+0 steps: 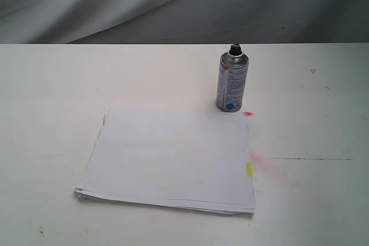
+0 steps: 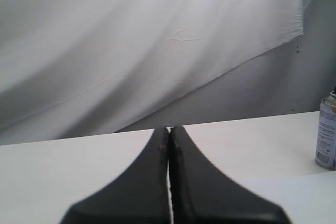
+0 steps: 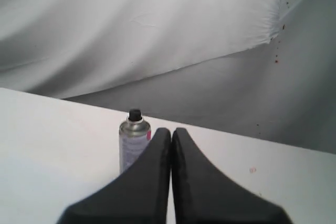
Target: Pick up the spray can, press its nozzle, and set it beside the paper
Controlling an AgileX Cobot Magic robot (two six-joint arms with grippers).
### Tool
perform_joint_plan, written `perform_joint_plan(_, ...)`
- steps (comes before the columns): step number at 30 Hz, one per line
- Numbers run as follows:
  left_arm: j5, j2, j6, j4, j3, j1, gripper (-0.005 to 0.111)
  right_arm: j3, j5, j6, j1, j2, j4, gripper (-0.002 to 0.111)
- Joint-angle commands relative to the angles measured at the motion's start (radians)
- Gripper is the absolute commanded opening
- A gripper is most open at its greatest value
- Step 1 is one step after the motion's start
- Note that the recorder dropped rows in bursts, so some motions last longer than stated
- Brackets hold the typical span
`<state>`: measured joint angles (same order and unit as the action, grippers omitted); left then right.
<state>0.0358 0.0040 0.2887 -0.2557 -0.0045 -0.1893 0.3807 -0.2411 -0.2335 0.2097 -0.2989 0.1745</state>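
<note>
White table (image 1: pixel 52 84) with the paper (image 1: pixel 173 159) lying flat and the spray can (image 1: pixel 232 82) upright just beside its far right corner.
The black nozzle (image 1: pixel 235 48) tops the can; the left gripper (image 2: pixel 169 129) and right gripper (image 3: pixel 171 130) are both pressed together, clear of it.

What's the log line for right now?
spray can: upright, ungrasped | paper: flat on table | left gripper: shut, empty | right gripper: shut, empty

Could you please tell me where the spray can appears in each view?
Exterior: the spray can stands by the far right corner of the paper.
Left wrist: the can, cropped at the frame edge, aside from the shut jaws.
Right wrist: the can, behind the shut jaws, partly hidden.
Shared landmark: the draped cloth behind the table.
</note>
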Motion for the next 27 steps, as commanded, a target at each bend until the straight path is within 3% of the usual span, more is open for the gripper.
perform_joint_plan(1, -0.001, -0.004, 0.0, 0.003, 0.004, 0.0, 0.0, 0.153, -0.015, 0.003, -0.001, -0.15, 0.001, 0.0)
perform_joint_plan(8, -0.001, -0.004, 0.0, 0.003, 0.004, 0.0, 0.0, 0.334, -0.015, 0.003, 0.005, -0.397, 0.057, 0.0)
perform_joint_plan(21, -0.001, -0.004, 0.0, 0.003, 0.004, 0.0, 0.0, 0.37, 0.042, 0.039, 0.232, -0.641, 0.077, 0.0)
perform_joint_plan(24, -0.001, -0.004, 0.0, 0.003, 0.004, 0.0, 0.0, 0.316, 0.143, 0.039, 0.252, -0.707, 0.096, 0.0)
perform_joint_plan(27, -0.001, -0.004, 0.0, 0.003, 0.004, 0.0, 0.0, 0.219, 0.386, 0.041, 0.26, -0.766, 0.098, 0.0)
